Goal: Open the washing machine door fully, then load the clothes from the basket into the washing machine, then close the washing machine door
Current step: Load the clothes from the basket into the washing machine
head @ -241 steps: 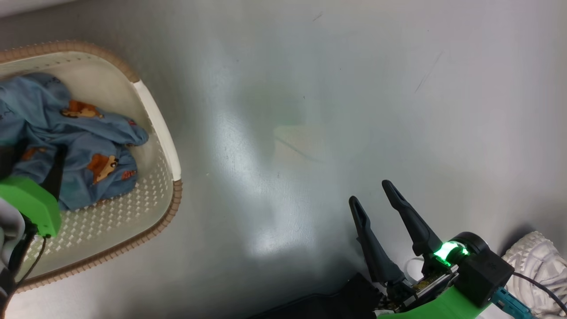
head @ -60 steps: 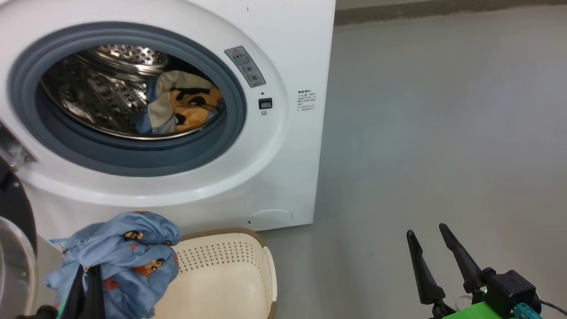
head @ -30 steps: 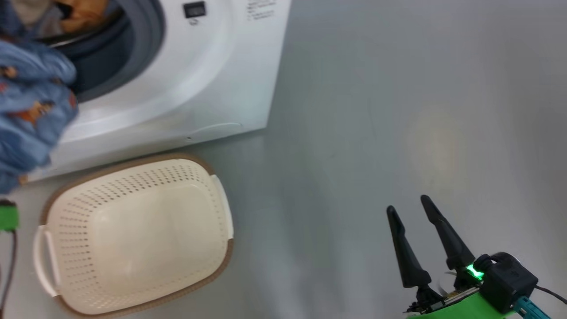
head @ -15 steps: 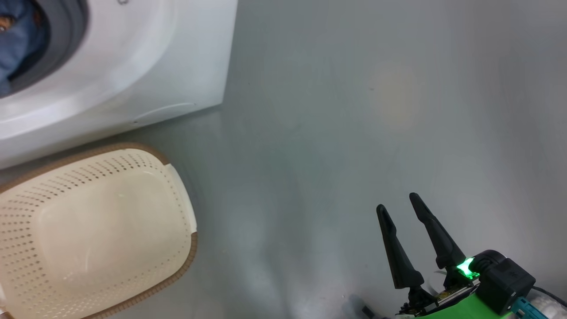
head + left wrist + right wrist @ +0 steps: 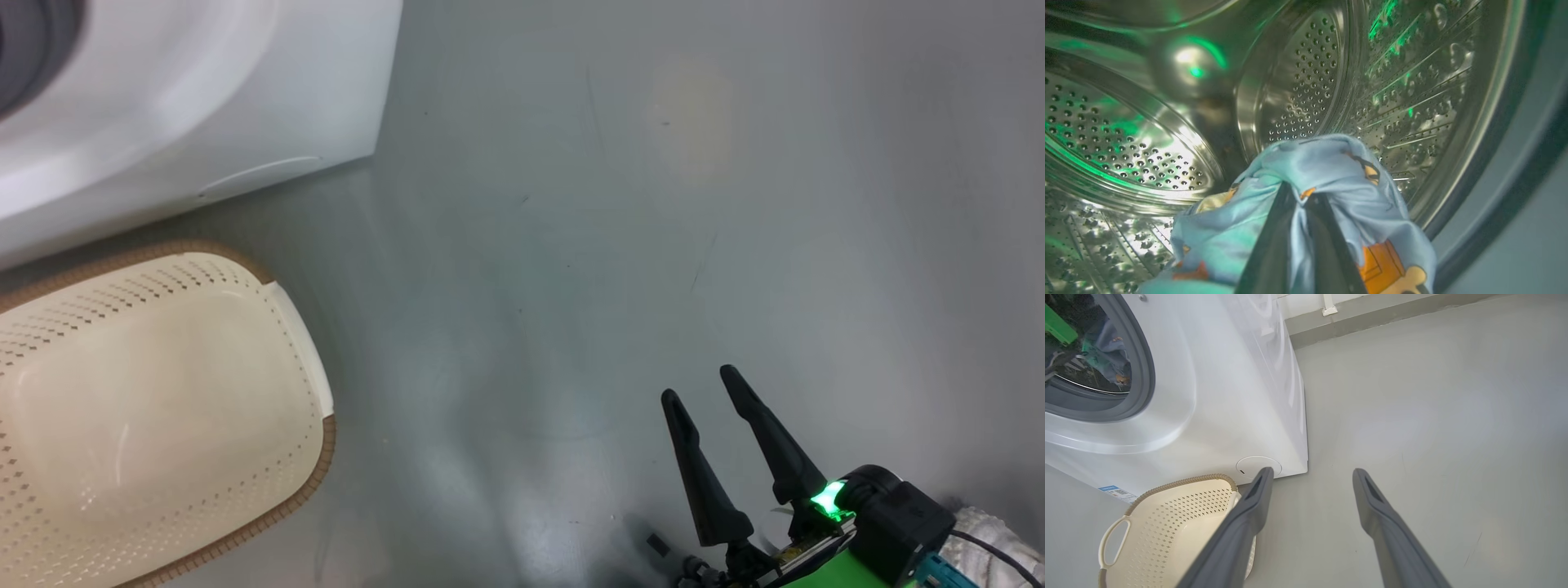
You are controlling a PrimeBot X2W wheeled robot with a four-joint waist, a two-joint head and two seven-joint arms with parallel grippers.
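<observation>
Grey smooth floor (image 5: pixel 571 245) stretches before a white front-loader. Seen from its own wrist, the left gripper (image 5: pixel 1300 192) has its two dark fingers (image 5: pixel 1274 245) pinched together on the clothes (image 5: pixel 1331 171), a bunched light-blue garment with orange cartoon prints that drapes over both fingers. The fingers point lengthwise into the washing machine (image 5: pixel 1229 396), toward the back of its perforated steel drum (image 5: pixel 1306 81), so the garment sits inside the drum. Whether it touches the drum wall cannot be told.

The right wrist view shows the same blue cloth through the grey rubber ring (image 5: pixel 1145 375) of the opening. The right gripper (image 5: pixel 698 384) hovers over the floor well apart from the machine, fingers spread and holding nothing.

The basket (image 5: pixel 245 327) stands open side up just in front of the machine, its long axis roughly parallel to the machine's front, one white handle (image 5: pixel 300 351) toward the right gripper.

Eight seconds ago the garment lay in the basket. Two seconds ago it hung from the left gripper outside the machine. Now the basket's bottom shows bare.
</observation>
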